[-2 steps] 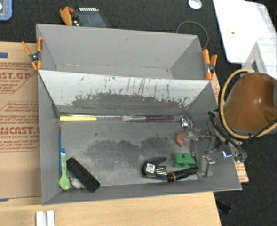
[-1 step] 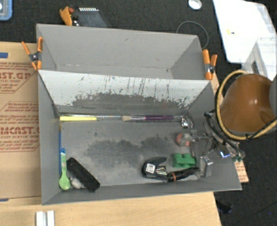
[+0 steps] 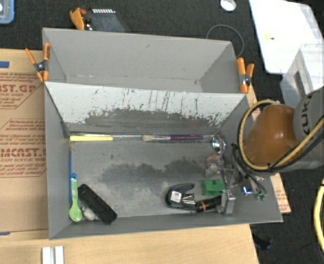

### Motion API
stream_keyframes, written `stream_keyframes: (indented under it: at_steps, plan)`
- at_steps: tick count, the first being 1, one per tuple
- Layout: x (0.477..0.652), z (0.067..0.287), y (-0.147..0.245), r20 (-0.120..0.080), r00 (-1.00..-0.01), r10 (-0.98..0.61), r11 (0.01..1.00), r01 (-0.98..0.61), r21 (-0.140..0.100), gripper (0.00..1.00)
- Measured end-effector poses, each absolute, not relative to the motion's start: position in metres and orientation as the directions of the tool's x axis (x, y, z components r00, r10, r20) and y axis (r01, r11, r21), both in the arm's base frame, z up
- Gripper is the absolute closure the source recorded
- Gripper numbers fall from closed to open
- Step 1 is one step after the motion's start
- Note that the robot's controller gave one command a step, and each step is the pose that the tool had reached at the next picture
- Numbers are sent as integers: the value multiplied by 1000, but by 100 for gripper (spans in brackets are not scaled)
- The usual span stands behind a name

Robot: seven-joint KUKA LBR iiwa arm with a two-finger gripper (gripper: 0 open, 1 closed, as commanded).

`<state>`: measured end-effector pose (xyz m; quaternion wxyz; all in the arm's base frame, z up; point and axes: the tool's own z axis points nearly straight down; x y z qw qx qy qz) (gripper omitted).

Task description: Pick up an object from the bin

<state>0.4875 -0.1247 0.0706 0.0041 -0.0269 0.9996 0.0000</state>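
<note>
Grey bin point(image 3: 150, 65), floor scuffed. Arm point(image 3: 272, 136) reaches in from the right. Gripper point(image 3: 223, 194) sits low at the front right corner; whether it is released or clenched I cannot tell. Long yellow-purple brush point(image 3: 145, 139) lies along the back wall. Black bar point(image 3: 97, 204) and green spoon point(image 3: 74, 199) lie front left. Black labelled gadget point(image 3: 181, 197), dark pen point(image 3: 206, 205) and green block point(image 3: 212, 187) lie just beside the gripper, possibly touching it.
</note>
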Motion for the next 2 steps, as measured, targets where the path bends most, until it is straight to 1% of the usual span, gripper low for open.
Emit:
stream_keyframes:
  at_steps: [1,2]
  plan:
    - [490,70,-118,-15,-993,-114,993,-114,-4,100]
    - [490,71,-118,-15,-993,-114,993,-114,-4,100]
